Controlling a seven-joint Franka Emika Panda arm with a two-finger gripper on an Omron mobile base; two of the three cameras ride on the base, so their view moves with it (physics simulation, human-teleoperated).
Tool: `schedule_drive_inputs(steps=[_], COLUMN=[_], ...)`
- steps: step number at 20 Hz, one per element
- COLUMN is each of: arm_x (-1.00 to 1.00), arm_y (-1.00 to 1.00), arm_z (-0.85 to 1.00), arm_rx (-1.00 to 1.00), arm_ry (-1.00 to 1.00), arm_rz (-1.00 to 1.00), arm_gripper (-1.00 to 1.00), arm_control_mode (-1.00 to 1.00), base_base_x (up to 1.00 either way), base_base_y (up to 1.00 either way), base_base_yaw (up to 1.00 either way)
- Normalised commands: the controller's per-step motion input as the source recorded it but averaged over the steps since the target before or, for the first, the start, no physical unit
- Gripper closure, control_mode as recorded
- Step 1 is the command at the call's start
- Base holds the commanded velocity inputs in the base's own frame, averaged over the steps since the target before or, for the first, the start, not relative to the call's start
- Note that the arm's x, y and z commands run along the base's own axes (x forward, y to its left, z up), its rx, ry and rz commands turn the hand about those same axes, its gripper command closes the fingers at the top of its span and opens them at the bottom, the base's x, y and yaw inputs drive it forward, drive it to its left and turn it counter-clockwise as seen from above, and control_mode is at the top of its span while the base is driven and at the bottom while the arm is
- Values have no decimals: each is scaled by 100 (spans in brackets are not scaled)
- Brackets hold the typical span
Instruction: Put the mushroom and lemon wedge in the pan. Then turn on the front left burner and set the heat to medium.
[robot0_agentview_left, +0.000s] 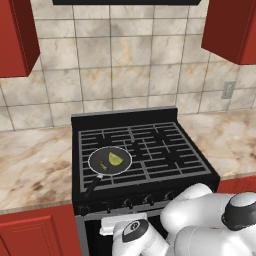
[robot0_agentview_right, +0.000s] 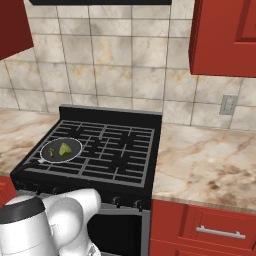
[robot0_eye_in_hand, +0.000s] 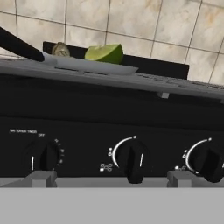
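The black pan (robot0_agentview_left: 120, 167) sits on the stove's front left burner, its handle pointing toward the front edge. Inside it lie the yellow-green lemon wedge (robot0_agentview_left: 116, 159) and the small tan mushroom (robot0_agentview_left: 102, 165). From the right side, the pan (robot0_agentview_right: 73, 154), lemon wedge (robot0_agentview_right: 65, 149) and mushroom (robot0_agentview_right: 53, 152) appear again. My gripper (robot0_eye_in_hand: 113, 178) is open and empty, low in front of the stove's control panel, level with the knobs. Above the panel I see the pan's rim (robot0_eye_in_hand: 87, 65), the lemon wedge (robot0_eye_in_hand: 105, 53) and the mushroom (robot0_eye_in_hand: 60, 49).
Three black knobs line the panel: a left one (robot0_eye_in_hand: 43, 156), a middle one (robot0_eye_in_hand: 133, 161) just right of my gripper's centre, and a right one (robot0_eye_in_hand: 209, 162). Marble counters (robot0_agentview_left: 30, 165) flank the stove, and red cabinets hang above.
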Motion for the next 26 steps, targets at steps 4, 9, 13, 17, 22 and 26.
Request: schedule_drive_inputs(steps=[4,9,13,17,22,26], arm_x=[16,30,28,7,13,25], arm_y=[-16,-27,-25,-9,-25,-39], arm_z=[0,0,0,-14,-24,0], arm_rx=[0,1,3,1,4,10], arm_ry=[0,0,0,2,2,0], arm_rz=[0,0,1,0,5,11], arm_gripper=[-100,-100,-100,-100,-100,-100], arm_control_mode=[-100,-100,-100,-100,-100,-100], base_base_x=[0,0,0,0,0,0], base_base_y=[0,0,0,0,0,0], base_base_yaw=[0,0,0,0,0,0])
